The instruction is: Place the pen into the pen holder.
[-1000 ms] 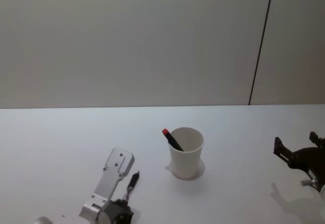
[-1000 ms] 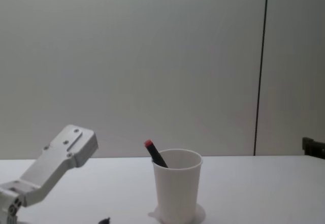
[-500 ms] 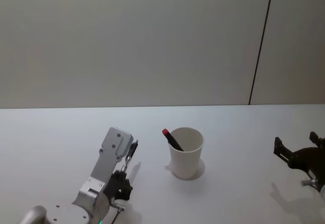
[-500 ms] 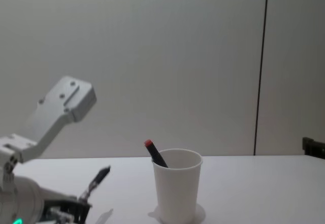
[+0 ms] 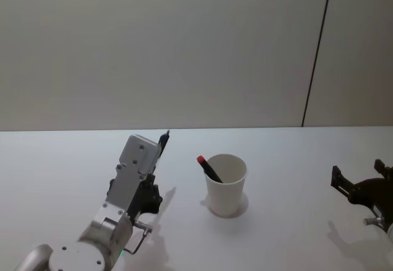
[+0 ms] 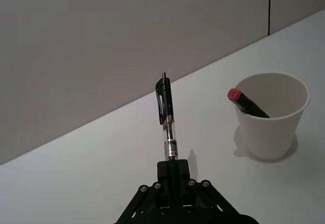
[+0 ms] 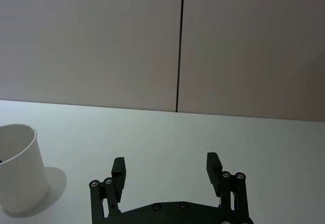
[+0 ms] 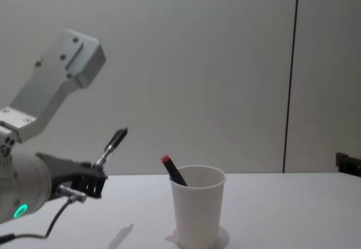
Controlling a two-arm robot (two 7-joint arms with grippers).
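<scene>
Pen, clip end up, is clamped in the left tool above the bench, left of the pen holder and apart from it; a red-capped marker leans inside. Carrying over and dropping in are left, I'd say. Right tool parked far right, fingers apart.

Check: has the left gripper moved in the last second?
Yes, upward. In chest view, the pen in the left gripper was level with the cup base; now its tip clears the rim.
</scene>
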